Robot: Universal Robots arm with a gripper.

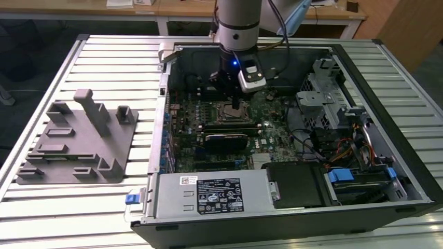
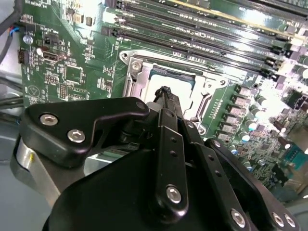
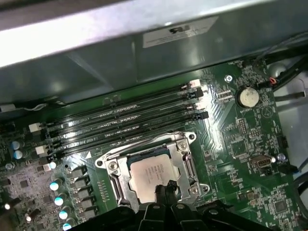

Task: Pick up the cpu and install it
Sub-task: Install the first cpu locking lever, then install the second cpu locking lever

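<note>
Silver cpu (image 3: 153, 174) socketed — beneath hand (image 3: 162, 189)

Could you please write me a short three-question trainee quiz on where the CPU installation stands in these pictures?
1. True or false: the cpu lies inside the metal socket frame on the motherboard.
2. Multiple choice: in the exterior view, the gripper hangs over A) the grey plastic tray, B) the socket, C) the power supply.
3. Fill in: in the first wrist view, the long black slots beside the socket are ____ slots.

Key: 1 true; 2 B; 3 memory.
</note>
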